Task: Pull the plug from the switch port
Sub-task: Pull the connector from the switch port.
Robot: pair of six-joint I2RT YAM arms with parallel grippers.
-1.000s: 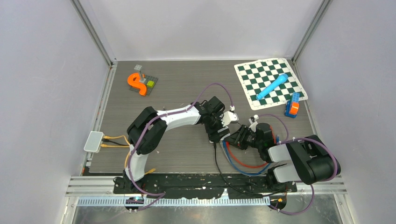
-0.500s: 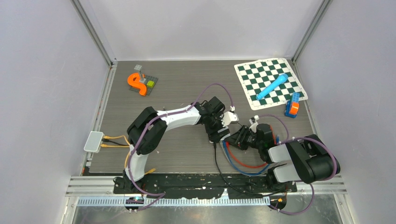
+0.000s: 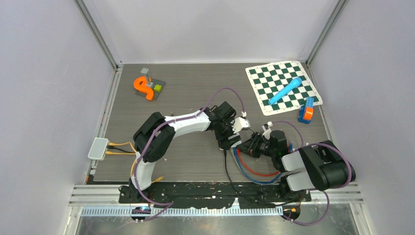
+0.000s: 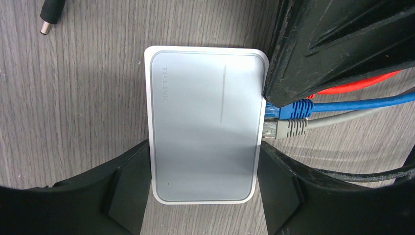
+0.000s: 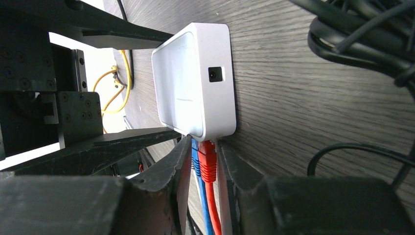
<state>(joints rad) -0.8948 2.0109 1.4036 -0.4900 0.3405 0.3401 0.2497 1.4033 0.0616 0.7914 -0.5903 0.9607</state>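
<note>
My left gripper (image 4: 203,198) is clenched on the switch (image 4: 205,122), a finger against each side, pinning it to the table a little toward 4 o'clock from the middle in the overhead view. My right gripper (image 5: 203,152) is part open about the red plug (image 5: 208,159), not yet closed on it, which sits in its port on the switch's 3 o'clock edge in the left wrist view (the blue plug (image 4: 288,108) and grey plug (image 4: 288,128) lie just beside it). Bracing looks done to me; the grasp and the pull itself are what remain.
</note>
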